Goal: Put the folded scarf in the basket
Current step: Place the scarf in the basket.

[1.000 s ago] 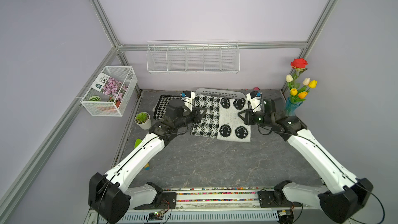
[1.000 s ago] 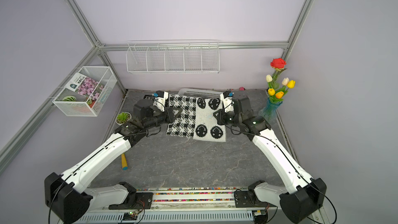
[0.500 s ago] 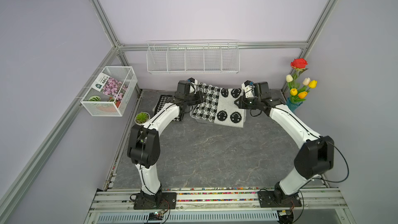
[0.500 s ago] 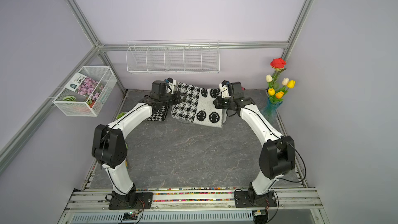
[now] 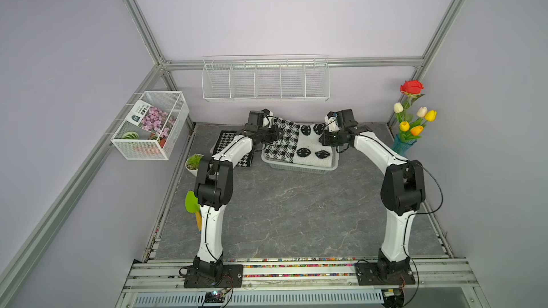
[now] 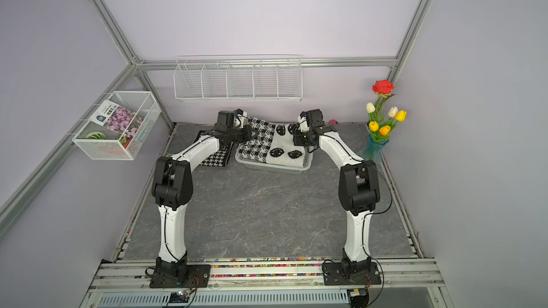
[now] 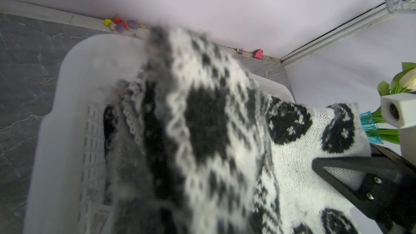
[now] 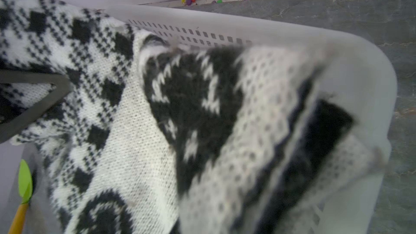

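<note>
In both top views: left gripper (image 5: 276, 133) and right gripper (image 5: 322, 138), each pinched narrow on a far corner of the scarf (image 5: 299, 145). Far edge lifted, middle sagging into the basket (image 5: 299, 168), near edge already down inside by the front wall. Left wrist view: scarf (image 7: 213, 131) hanging blurred over the basket (image 7: 67, 82), own fingers hidden beneath the cloth, opposite jaws clamped on the spotted corner. Right wrist view: spotted end of the scarf (image 8: 135, 131) lying close along the basket (image 8: 337, 48) rim, checked corner pinched by the opposite jaws. Likely trouble from here:
- uneven release leaving a corner over the rim
- knit snagging on an opening finger and lifting out again
- a sideways pull shifting the light basket
- slack undoing the fold
</note>
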